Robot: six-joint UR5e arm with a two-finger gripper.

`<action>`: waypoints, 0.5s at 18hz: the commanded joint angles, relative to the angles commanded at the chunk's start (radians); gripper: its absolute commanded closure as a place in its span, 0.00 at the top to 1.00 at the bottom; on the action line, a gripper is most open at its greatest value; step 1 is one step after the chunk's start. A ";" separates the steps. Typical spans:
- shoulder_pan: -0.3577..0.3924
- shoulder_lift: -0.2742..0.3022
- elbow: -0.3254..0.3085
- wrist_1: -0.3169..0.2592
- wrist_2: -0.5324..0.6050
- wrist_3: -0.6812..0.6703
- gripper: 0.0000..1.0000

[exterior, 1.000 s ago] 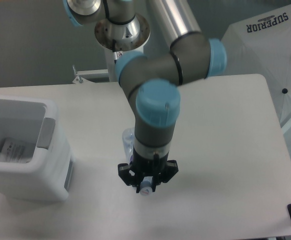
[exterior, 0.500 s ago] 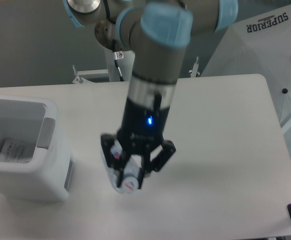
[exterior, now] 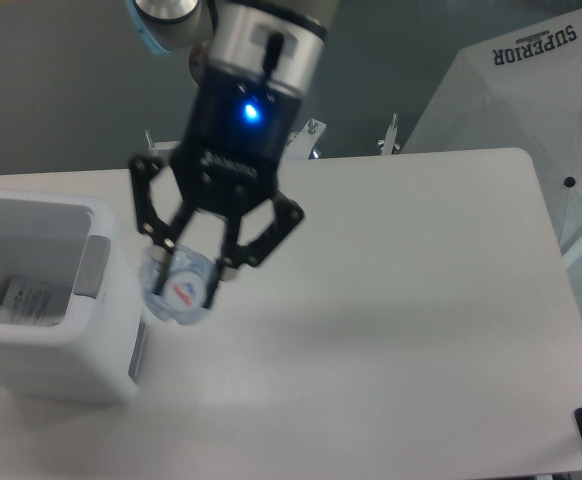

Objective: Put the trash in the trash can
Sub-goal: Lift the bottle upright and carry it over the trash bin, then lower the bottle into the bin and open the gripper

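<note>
Camera view, single fixed position, catalogued as follows.

Item: gripper (exterior: pixel 193 266), raised well above the table (exterior: pixel 421 300) and now hanging just beside the right wall of the trash can (exterior: pixel 56 330). A second ago it stood low near the table's middle; half a second ago it was partway up. Travel has been upward and to the left in the picture, toward the bin.

Item: bottle (exterior: pixel 179 288), small, clear, red mark on its label, clamped between the fingers (exterior: pixel 217 272) and clear of the table. It has left the table with the gripper. Judged: lift done and carry nearly done; bottle not yet over the opening, so the release is pending.

Item: trash can, white, grey panel on its near right side. Contents: one pale item with dark print lying against the inner wall, probably the plastic bag (exterior: pixel 26 298), though too indistinct to confirm. If so, one piece of trash is in and the bottle remains.

Item: white umbrella (exterior: pixel 531 90), lettered, beyond the table's right edge.
</note>
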 joint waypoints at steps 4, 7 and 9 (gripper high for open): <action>-0.067 0.015 0.003 0.002 -0.003 -0.006 0.16; -0.097 0.017 -0.006 0.003 -0.003 -0.009 0.17; -0.132 0.012 -0.024 0.026 -0.002 -0.011 0.17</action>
